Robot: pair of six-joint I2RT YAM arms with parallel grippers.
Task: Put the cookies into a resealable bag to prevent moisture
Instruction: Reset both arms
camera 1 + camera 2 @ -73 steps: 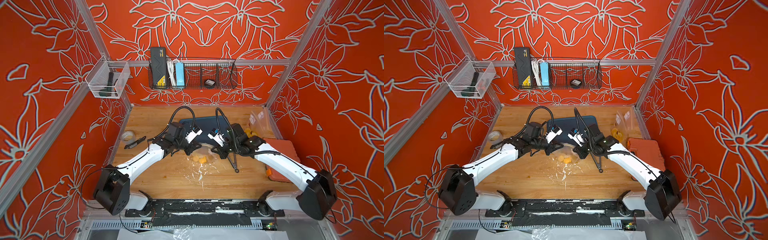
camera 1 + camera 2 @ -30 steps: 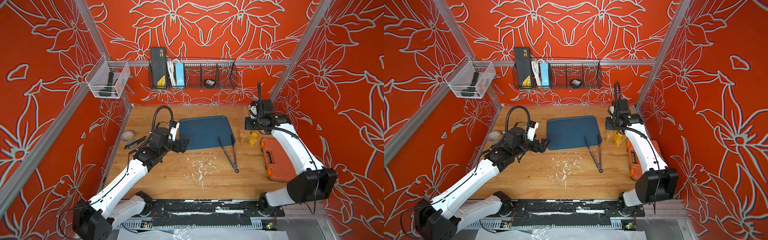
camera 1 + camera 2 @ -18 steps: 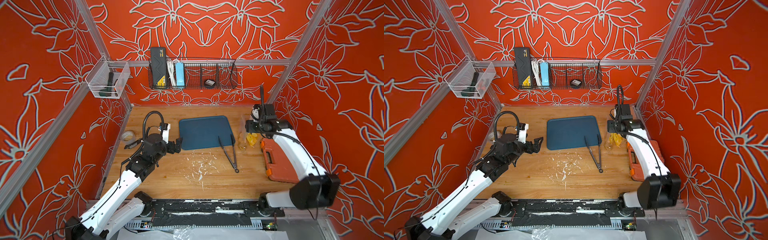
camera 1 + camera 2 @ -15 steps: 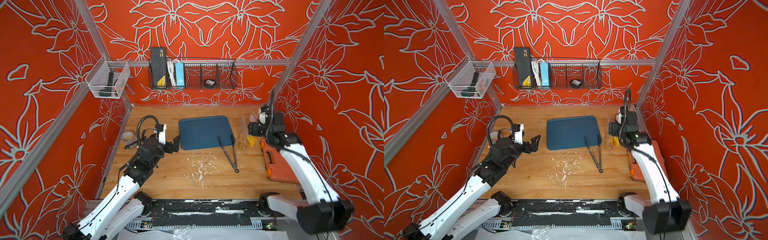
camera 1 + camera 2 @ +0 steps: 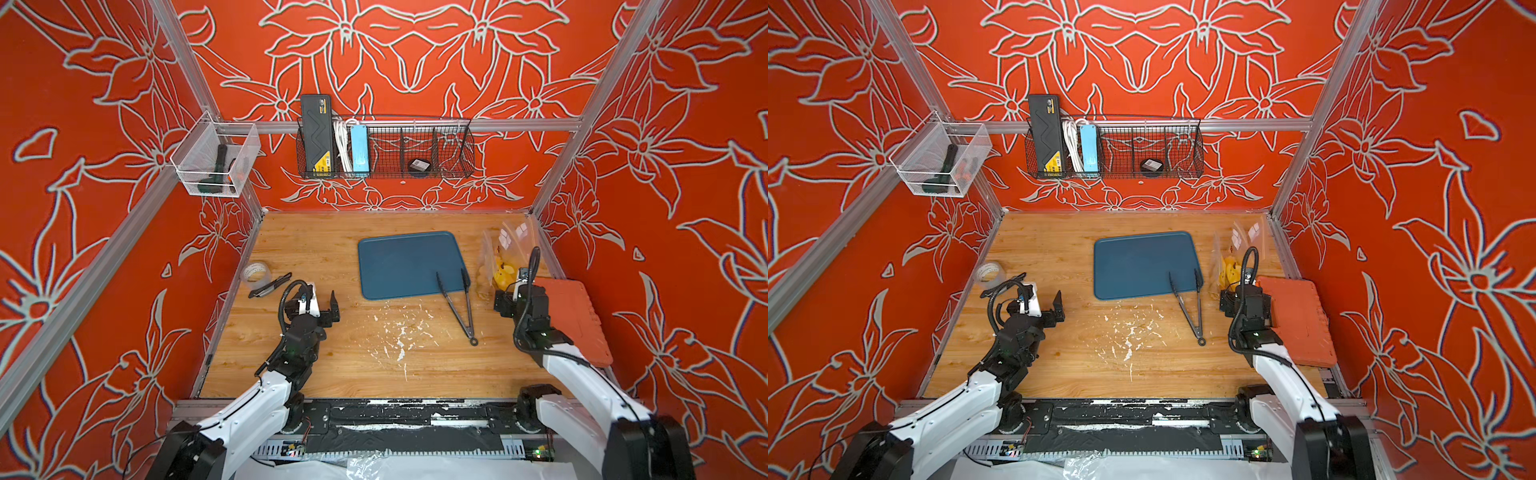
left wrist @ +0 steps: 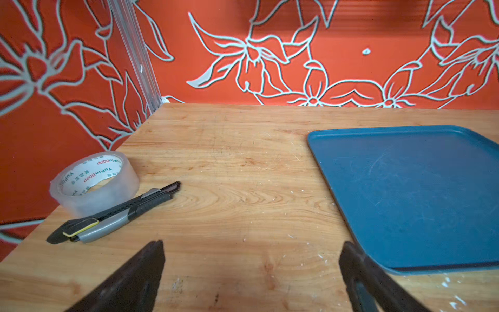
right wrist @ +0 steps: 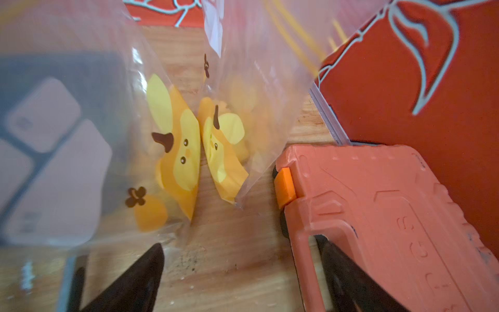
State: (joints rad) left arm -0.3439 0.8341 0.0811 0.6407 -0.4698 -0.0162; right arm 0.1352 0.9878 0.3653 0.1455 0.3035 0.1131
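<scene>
I saw bare wooden tabletop (image 5: 365, 370) open across the near middle. A blue tray (image 5: 409, 264) and black tongs (image 5: 468, 328) filled the centre. Clear bags (image 5: 509, 245) and an orange case (image 5: 577, 316) crowded the right edge. A tape roll (image 5: 256, 272) and a knife (image 5: 270, 286) blocked the left.

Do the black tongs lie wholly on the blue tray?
No, only the tongs' tips overlap the tray; their ring end lies on the table.

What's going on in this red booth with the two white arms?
Two robot arms are bagging cookies. The clear resealable bag with yellow cartoon prints stands near the far right wall, beside the orange plastic case. Small pale cookies seem to lie inside. The right pincer is open just short of the bag, holding nothing. The left pincer is open over bare wood. The flat blue tray holds no cookies; only the tips of the black tongs rest on it.
</scene>
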